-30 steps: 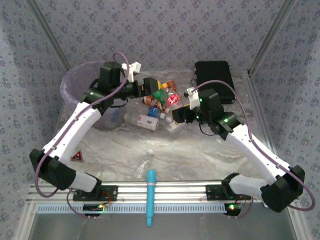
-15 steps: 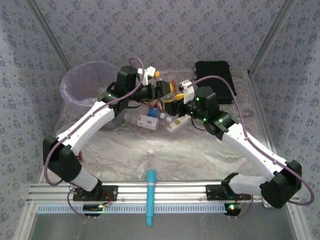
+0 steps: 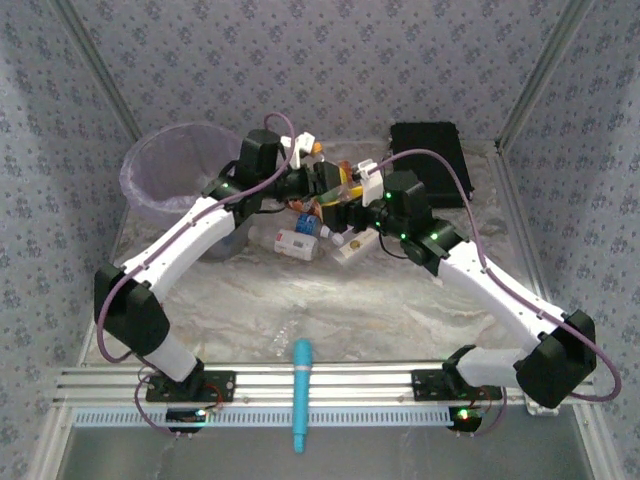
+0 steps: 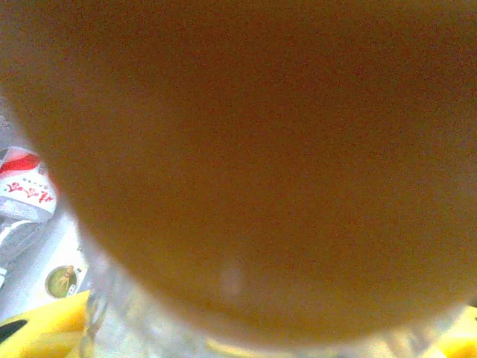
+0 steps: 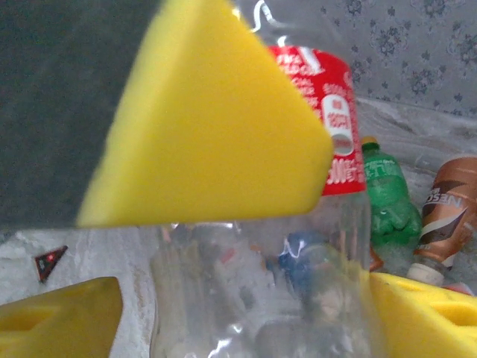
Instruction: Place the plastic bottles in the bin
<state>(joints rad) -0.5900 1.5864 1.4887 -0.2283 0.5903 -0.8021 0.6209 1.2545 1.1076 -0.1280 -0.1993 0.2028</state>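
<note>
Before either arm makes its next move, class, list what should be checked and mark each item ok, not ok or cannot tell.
1. Bin mouth unobstructed: ok.
2. Right hand gripping the red-labelled clear bottle: not ok, a gap shows beside one finger.
3. Left hand grip: cannot tell; the orange bottle blurs against its camera.
4. Room between the hands: not ok, they crowd together.
5. Table cleared of bottles: not ok; the white-labelled bottle lies there.
</note>
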